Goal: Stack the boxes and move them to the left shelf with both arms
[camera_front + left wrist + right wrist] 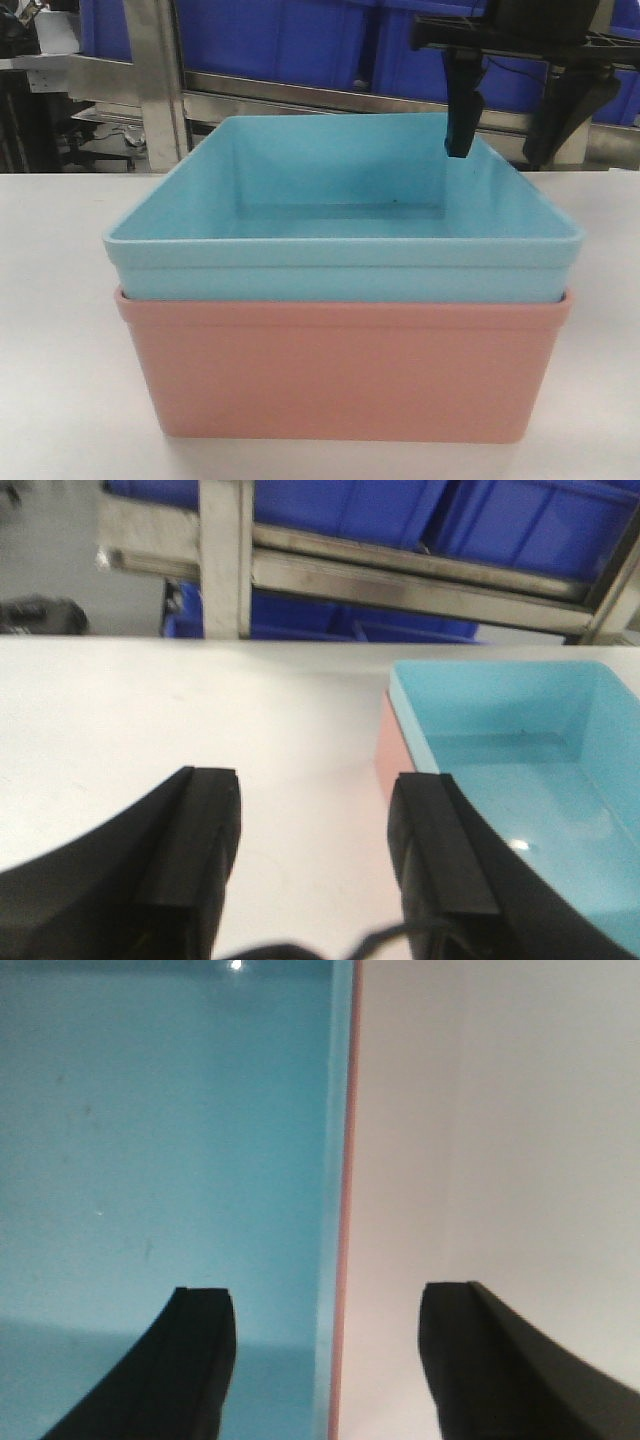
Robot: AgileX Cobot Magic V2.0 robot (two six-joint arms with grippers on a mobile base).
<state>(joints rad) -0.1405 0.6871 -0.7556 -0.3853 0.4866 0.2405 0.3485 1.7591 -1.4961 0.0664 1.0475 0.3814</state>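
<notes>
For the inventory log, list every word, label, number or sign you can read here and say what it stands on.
None: no readable text shows in any view.
Light blue bin: plain walls, no label.
Salmon pink bin: plain front wall, no label.
Dark blue bins behind: no lettering can be made out.

open table [60, 300] lies either side of the blue box [340, 270] nested in the pink box [340, 370]; steel rack [300, 95] behind.
</notes>
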